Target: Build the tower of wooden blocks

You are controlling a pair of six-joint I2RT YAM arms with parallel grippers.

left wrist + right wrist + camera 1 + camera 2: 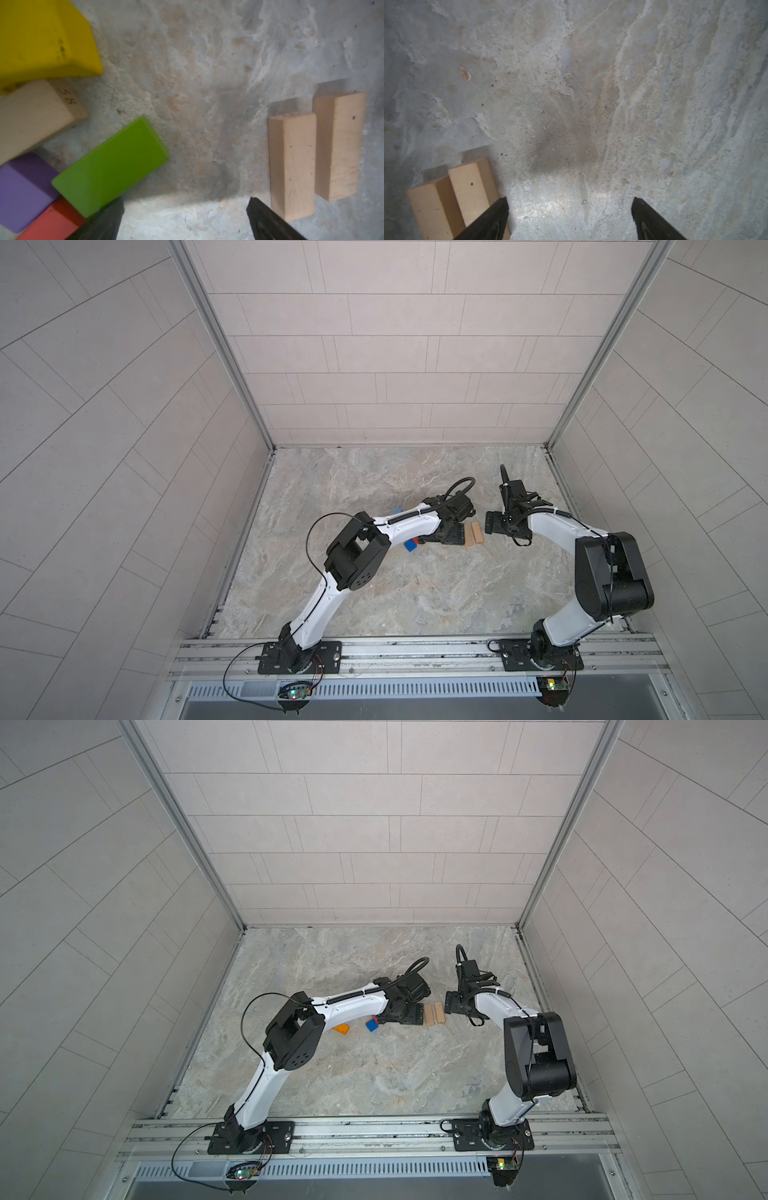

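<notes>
Caught at the base course, with no tower yet raised. Nearest the rail, found blue cube (372,1025) and orange oblong (341,1028) loose on the marbled tabletop (374,593). Just beyond, showed left claw (185,207) spread wide and empty, low between a jumble of green oblong (112,164), purple cube (22,191), red cube (52,222), third tan oblong (31,116) and yellow oblong (41,37), and first tan oblong (292,166) laid side by side with second tan oblong (338,145). Flanked that pair on its other side with right claw (570,205), likewise gaping, gripping nothing. Farther back, glimpsed a pale blue sliver (397,510) behind the left arm, perhaps the light-blue oblong. Judged next: fetching the third tan oblong, squaring to its long sides without nudging neighbours.
</notes>
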